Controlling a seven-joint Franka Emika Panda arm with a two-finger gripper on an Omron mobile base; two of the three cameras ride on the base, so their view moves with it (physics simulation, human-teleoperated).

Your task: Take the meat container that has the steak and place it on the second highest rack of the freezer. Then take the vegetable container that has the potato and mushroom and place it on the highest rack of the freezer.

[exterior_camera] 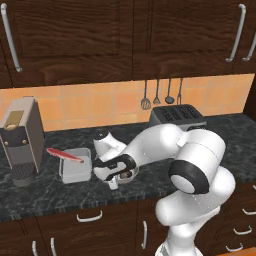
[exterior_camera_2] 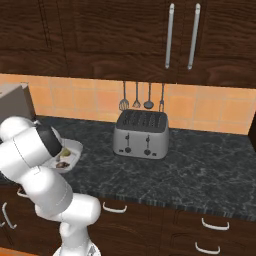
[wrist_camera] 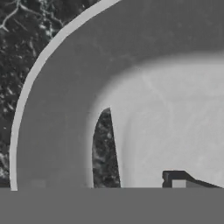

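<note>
A: Arm is folded low over the desk [exterior_camera: 45, 192], gripper [exterior_camera: 116, 178] down at the vegetable container [exterior_camera_2: 71, 148]. Jaws stand wide, nothing in them. Hand view has one tip [wrist_camera: 177, 179] inside the bowl, right at the rim.

B: Risk?

A: Rim grip on a shallow bowl. My guess: it tips on the lift and the potato [exterior_camera_2: 65, 152] and mushroom [exterior_camera_2: 62, 164] roll out. A shallow bite could also slip off.

B: And the meat tub?

A: Meat container [exterior_camera: 76, 165] sits just beside the bowl, steak [exterior_camera: 64, 154] sticking out over its edge. A sideways swing could clip it.

B: Room?

A: Coffee machine [exterior_camera: 21, 140] beyond the tub, toaster [exterior_camera_2: 140, 133] well apart on the other side, cabinets [exterior_camera: 125, 37] overhead. Bowl is near the desk's front edge, so straight up and back looks clearest. Freezer isn't in sight from here.
</note>
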